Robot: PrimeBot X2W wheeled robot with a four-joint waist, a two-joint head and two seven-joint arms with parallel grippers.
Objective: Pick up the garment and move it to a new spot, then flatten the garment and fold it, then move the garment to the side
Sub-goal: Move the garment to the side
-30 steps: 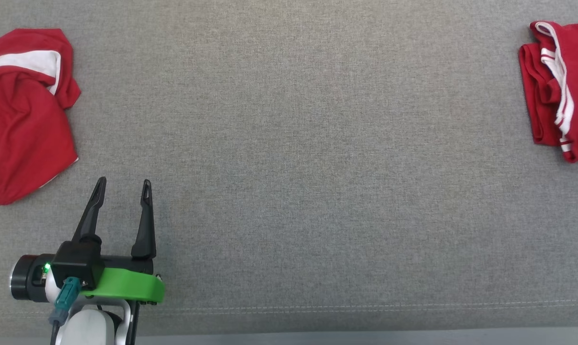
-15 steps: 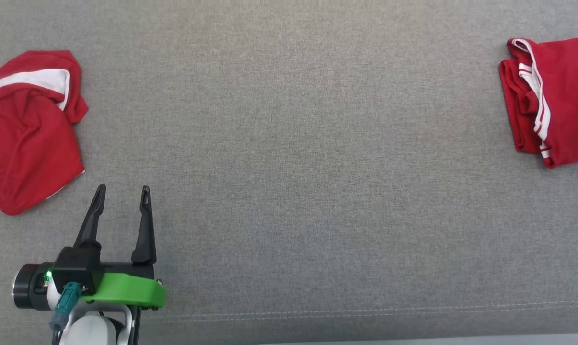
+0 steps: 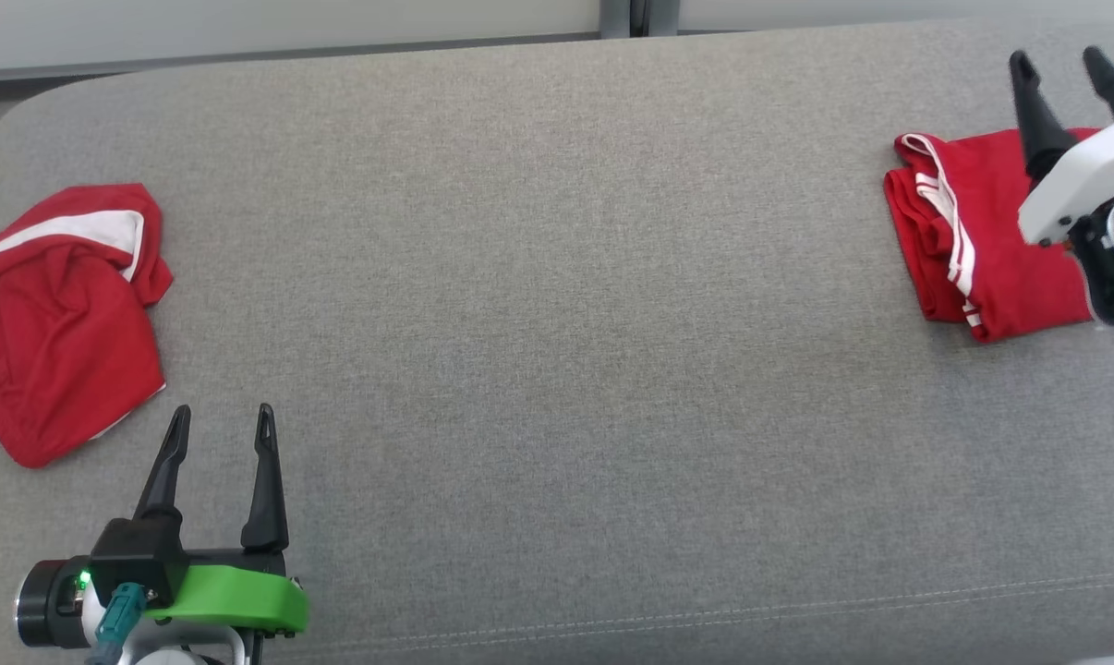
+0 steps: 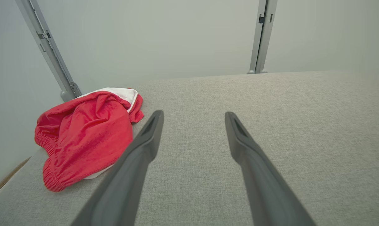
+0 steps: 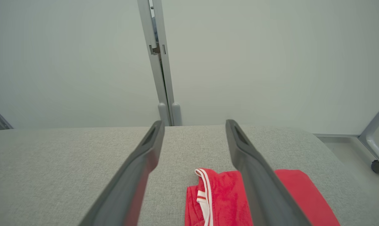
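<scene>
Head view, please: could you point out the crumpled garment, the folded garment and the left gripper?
crumpled garment (image 3: 58, 351), head view, middle of its red cloth.
folded garment (image 3: 1005, 268), head view, red cloth right of the white stripes.
left gripper (image 3: 223, 412), head view, midway between its fingertips.

- crumpled red garment (image 3: 58, 323) (image 4: 85, 138), white band along top, gathered elastic hem, bunched in a loose heap at far left of grey fabric surface (image 3: 557, 323)
- folded red garment (image 3: 973, 240) (image 5: 224, 201), white stripes down its left edge, lies flat as a compact rectangle at far right, well apart from the first; possibly shorts, hard to tell
</scene>
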